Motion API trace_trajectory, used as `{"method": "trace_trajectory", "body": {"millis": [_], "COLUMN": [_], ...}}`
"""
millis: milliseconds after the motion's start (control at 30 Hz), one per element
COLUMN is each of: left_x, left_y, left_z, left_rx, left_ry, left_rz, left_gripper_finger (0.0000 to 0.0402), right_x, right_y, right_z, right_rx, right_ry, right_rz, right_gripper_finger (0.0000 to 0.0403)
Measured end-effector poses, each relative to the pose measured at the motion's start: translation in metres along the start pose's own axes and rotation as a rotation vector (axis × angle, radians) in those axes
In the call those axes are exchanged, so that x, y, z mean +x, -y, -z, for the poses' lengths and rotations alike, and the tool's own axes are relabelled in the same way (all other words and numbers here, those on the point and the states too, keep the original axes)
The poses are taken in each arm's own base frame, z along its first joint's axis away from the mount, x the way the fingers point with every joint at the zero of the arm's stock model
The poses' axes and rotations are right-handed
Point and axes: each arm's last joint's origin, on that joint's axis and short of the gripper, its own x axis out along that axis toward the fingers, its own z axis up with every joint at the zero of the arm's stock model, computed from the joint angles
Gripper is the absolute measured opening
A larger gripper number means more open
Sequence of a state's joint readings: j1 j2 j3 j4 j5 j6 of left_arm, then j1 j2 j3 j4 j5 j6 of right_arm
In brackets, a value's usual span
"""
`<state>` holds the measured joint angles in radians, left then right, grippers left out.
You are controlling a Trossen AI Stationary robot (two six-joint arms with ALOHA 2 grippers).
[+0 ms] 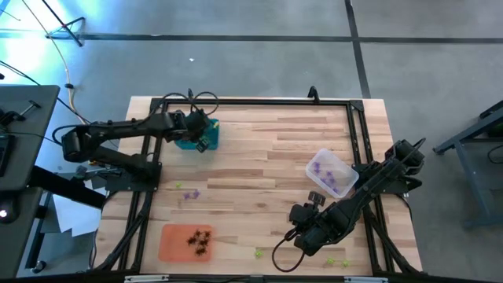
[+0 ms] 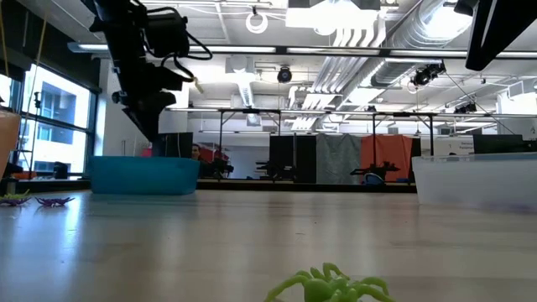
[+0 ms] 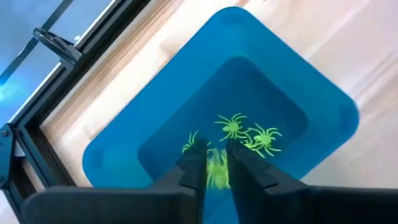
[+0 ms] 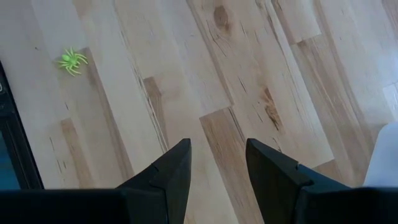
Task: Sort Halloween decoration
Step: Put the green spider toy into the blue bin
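My left gripper hangs over the teal tray at the table's far left, its fingers a narrow gap apart. Yellow-green spiders lie on the tray's floor, and one more yellow-green spider shows in the gap. My right gripper stands open above bare wood near the front edge; a yellow-green spider lies apart from it. Black spiders lie in the orange tray, and purple ones in the clear tray. My left gripper points steeply down into the teal tray. A yellow-green spider shows in the narrow gap between the two fingers. I cannot tell whether the fingers touch it or whether it is loose below them.
Loose yellow-green spiders lie on the wood at the front and front right, and one more sits left of centre beside purple ones. A black frame borders the table. Bare wood fills the middle.
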<state>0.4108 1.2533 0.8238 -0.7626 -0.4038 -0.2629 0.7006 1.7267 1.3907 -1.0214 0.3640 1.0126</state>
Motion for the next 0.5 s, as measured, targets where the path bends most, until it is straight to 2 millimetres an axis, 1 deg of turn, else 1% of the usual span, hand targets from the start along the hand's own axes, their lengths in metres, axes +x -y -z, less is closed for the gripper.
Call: {"method": "trace_trajectory", "body": {"millis": [200,333,400,500], "left_x": [0.002,0.003,0.000,-0.016], "left_y": [-0.006,-0.007,-0.005,0.001], "left_z": [-0.001,-0.002,0.000,0.011], "left_rx": [-0.009,0.003,-0.006,-0.015], "left_ry": [-0.005,-0.006,-0.018,-0.063], "left_rz": [-0.011,-0.003,0.042,0.183], "left_gripper_finger": [0.0108,0.0131,0.0136,0.0139], "right_x": [0.000,0.000,0.000,0.000], "right_y": [0.001,0.001,0.001,0.001], "right_z": [0.000,0.001,0.001,0.001], "right_rx": [-0.003,-0.006,-0.006,-0.006], "right_ry": [-0.005,-0.009,-0.009,-0.008], "right_rz": [0.007,0.014,0.014,0.013], "right_gripper_finger": [0.0149,0.0149,0.0149,0.0149]}}
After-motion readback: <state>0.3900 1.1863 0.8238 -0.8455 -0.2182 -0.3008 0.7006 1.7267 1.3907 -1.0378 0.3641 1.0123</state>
